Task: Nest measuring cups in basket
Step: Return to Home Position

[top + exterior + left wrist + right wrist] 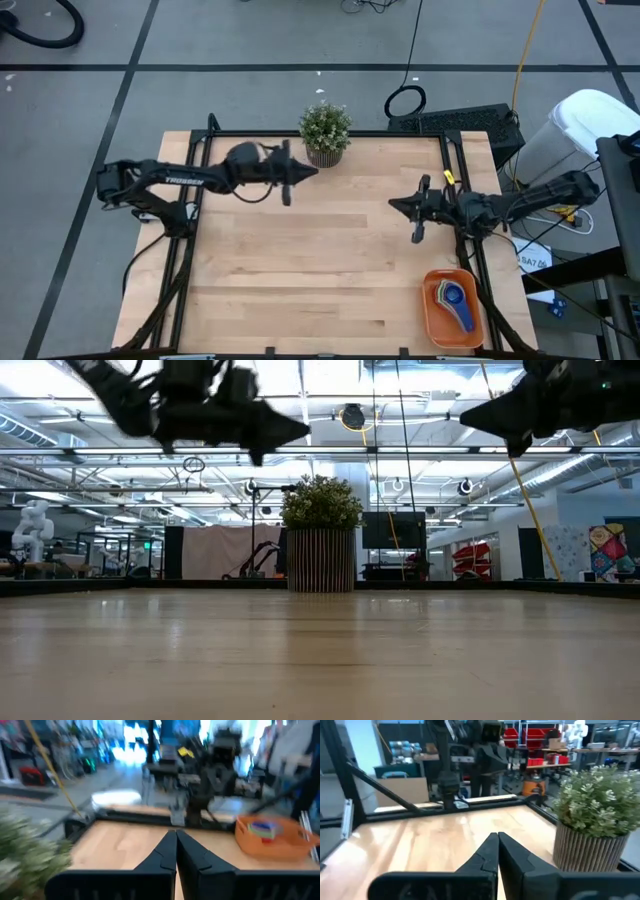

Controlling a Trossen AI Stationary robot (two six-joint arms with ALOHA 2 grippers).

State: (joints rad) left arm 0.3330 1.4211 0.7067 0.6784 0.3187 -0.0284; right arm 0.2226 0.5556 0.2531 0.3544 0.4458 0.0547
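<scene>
Two arms were held raised above the bench: the left end effector (289, 176) near the far edge, the right end effector (418, 212) by the right edge, both pinched together and empty. The measuring cups (455, 298) were nested in the basket (431, 318) at the near right corner. Only retraction to rest was judged outstanding.

The basket (438, 330) is orange; the measuring cups (455, 300) show blue, yellow and green; the counter (300, 260) is pale wood-grain; the potted plant (325, 125) green, its pot (320, 560) ribbed.
</scene>
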